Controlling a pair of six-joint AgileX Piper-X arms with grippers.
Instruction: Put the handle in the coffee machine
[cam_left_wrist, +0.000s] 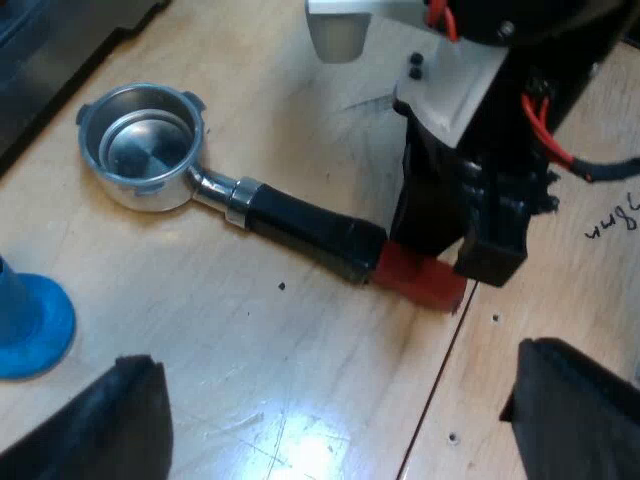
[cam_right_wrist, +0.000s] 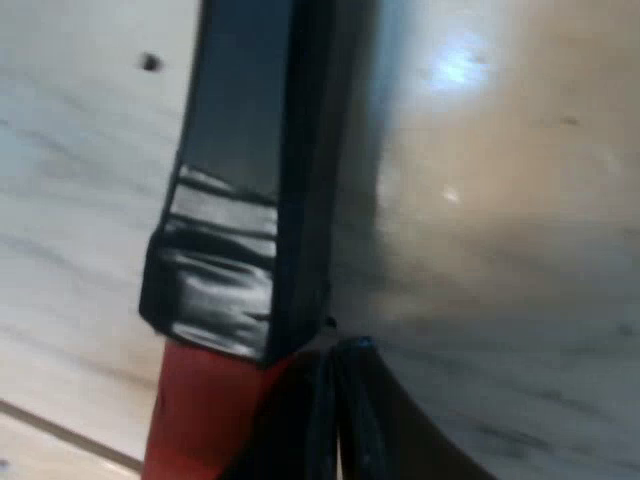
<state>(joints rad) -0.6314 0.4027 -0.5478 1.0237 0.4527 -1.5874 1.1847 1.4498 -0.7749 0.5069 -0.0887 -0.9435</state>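
The left gripper (cam_left_wrist: 335, 400) is held above the counter (cam_left_wrist: 250, 330) with its jaws spread wide. Nothing is gripped or touched by them, and bare wood is seen between them.

In the left wrist view the right gripper (cam_left_wrist: 470, 250) is seen set down at the far end of the handle (cam_left_wrist: 310, 230), directly over the red end (cam_left_wrist: 420, 285) and apparently touching it. Whether its jaws are spread, pressed together or pinched on the handle cannot be told. In the right wrist view the dark handle (cam_right_wrist: 240, 150) and the red end (cam_right_wrist: 200, 420) are seen from very close. A dark part of the gripper is seen just beside the red, but the grip itself cannot be made out.

One metal holder (cam_left_wrist: 145, 145) is counted. It is laid loose and flat on the counter, with its round basket turned upward and its shiny inside shown. The handle runs from the basket to the right gripper.

One blue tamper (cam_left_wrist: 30, 325) is counted, stood on the counter near the basket but apart from it. Two grippers are counted.

A few dark handwritten marks (cam_left_wrist: 610, 225) are seen on the counter beside the right arm, but they cannot be read.
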